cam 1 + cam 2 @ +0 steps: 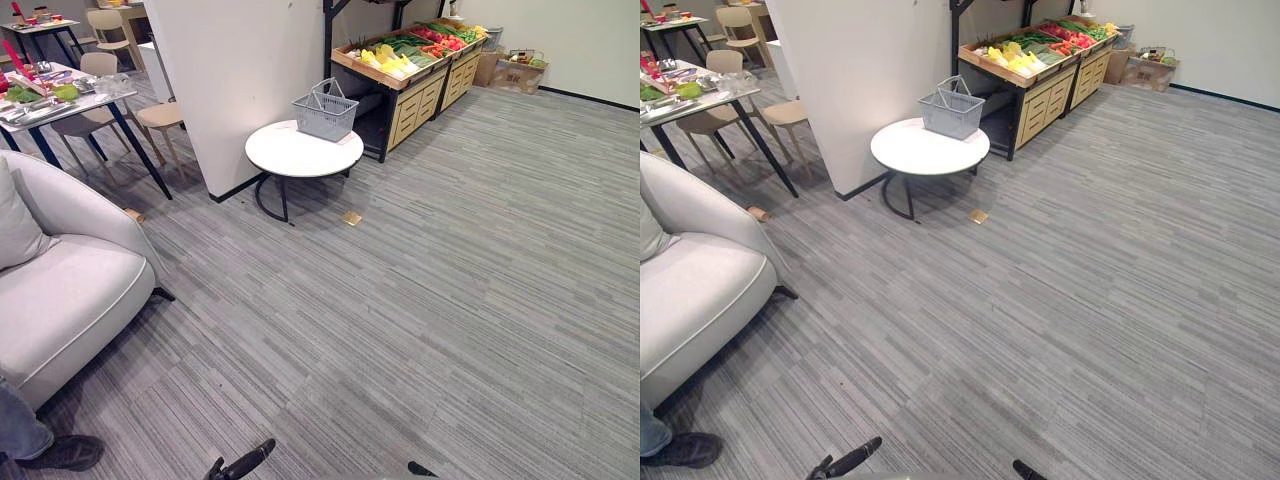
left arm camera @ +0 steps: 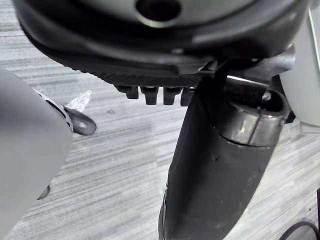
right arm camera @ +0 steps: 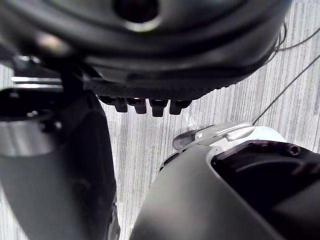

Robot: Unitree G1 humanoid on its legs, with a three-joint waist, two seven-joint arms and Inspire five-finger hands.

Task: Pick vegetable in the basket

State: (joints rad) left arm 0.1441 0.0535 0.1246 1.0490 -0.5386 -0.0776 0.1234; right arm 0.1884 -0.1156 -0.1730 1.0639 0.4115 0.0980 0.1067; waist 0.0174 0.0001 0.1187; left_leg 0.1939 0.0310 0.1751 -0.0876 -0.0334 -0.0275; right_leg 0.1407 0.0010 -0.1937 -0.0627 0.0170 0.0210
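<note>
With the left hand (image 2: 150, 75) released and empty, locate the grey basket (image 1: 326, 112) on the round table (image 1: 290, 158) and, beyond it, the vegetables (image 1: 405, 50) on the wooden stand (image 1: 415, 100), judged light, firm and smooth-skinned, best grasped round the middle; right hand (image 3: 150, 86) likewise released and empty

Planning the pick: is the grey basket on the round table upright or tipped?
Upright: the basket stands on its base on the table, rim up.
</note>
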